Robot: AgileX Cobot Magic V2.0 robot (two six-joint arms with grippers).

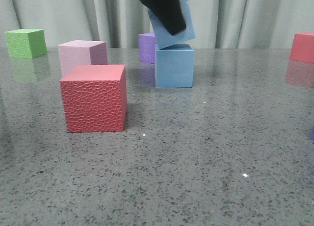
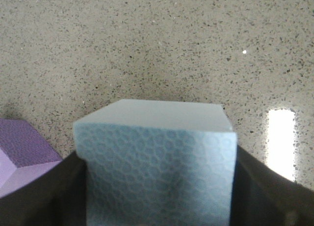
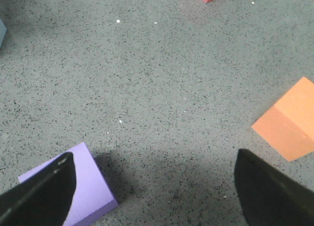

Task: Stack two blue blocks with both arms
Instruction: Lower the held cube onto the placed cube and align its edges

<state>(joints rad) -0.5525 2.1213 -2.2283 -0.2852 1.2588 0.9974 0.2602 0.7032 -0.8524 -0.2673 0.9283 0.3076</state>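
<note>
Left gripper (image 2: 157, 187): fingers closed on both sides of the upper blue block (image 1: 172, 24), held tilted, its low edge touching or just above the lower blue block (image 1: 174, 66) on the worktop (image 1: 196, 152); contact cannot be confirmed. A purple cube (image 2: 22, 155) sits just beside one finger.

Right gripper (image 3: 154, 189): fingers spread wide, holding nothing, above bare worktop between a lilac cube (image 3: 81, 189) and an orange cube (image 3: 289, 120). Both arms are largely cut off.

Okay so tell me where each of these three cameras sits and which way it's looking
Front view: low over the table, facing forward to the curtain; left gripper holds a tilted blue block on the lower blue block.
Left wrist view: on the left arm, looking down; fingers clamp that blue block.
Right wrist view: on the right arm, looking down; open fingers, orange block.
Front and left wrist share the held block.
</note>
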